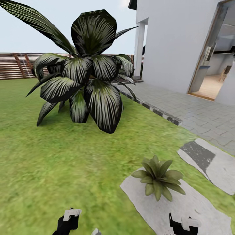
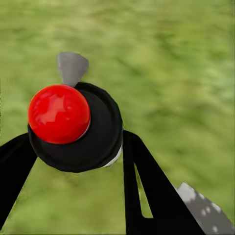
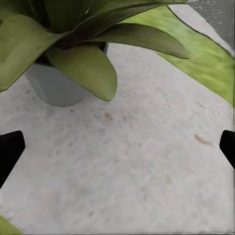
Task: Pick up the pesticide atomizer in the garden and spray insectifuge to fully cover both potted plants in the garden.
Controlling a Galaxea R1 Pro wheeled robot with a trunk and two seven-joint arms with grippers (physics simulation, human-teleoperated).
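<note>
Big striped shrub (image 1: 85, 70) on lawn (image 1: 49, 163). Small potted plant (image 1: 160, 178) on pale stepping stone (image 1: 169, 209), just ahead of right claw (image 3: 117, 147), spread wide, empty. Left claw (image 2: 73, 156) clamps atomizer (image 2: 78, 127), red-knobbed, over grass.

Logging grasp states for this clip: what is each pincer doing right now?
Left pincer: shut on the black atomizer with a red round cap.
Right pincer: open, empty, over the pale stepping stone.
</note>
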